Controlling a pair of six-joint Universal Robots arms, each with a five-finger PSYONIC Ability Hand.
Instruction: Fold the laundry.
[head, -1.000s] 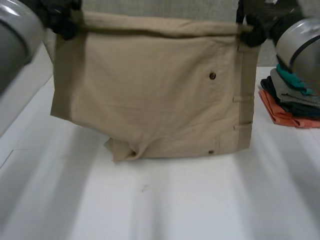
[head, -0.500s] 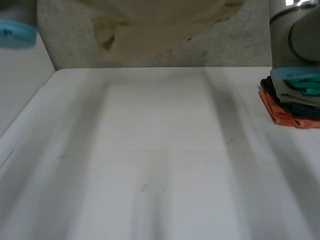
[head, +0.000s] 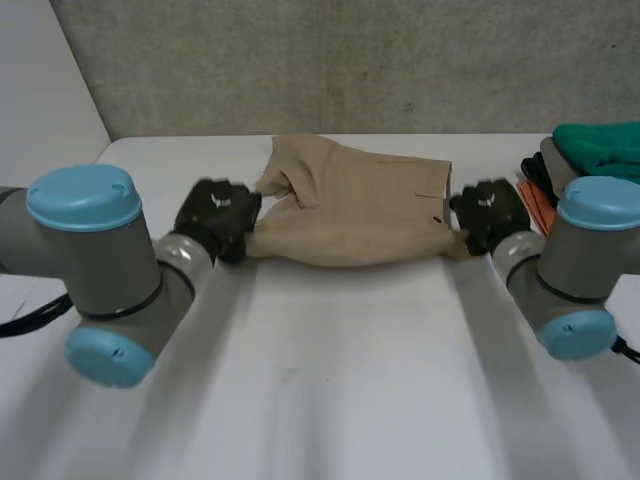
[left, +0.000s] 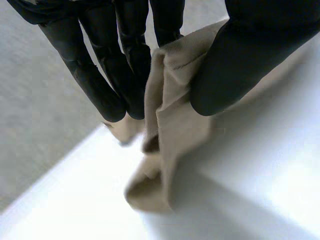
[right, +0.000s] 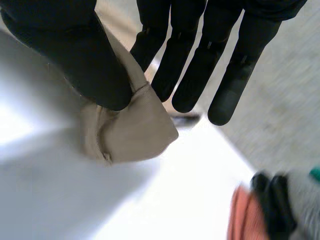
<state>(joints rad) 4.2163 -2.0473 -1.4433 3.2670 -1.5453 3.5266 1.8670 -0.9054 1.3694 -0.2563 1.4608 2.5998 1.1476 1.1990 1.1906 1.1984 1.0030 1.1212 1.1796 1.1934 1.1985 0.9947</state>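
I see the white surface (head: 330, 380) with the tan shorts (head: 350, 215) being laid out across its far half, and a pile of folded clothes (head: 590, 160) beside them on the right. My left hand (head: 218, 215) pinches the shorts' near left corner between thumb and fingers. My right hand (head: 488, 212) pinches the near right corner likewise.

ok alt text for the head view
Two black hands grip the near edge of tan shorts being laid out on a white table, the left hand at one end, the right hand at the other. A stack of folded clothes sits past the right arm.
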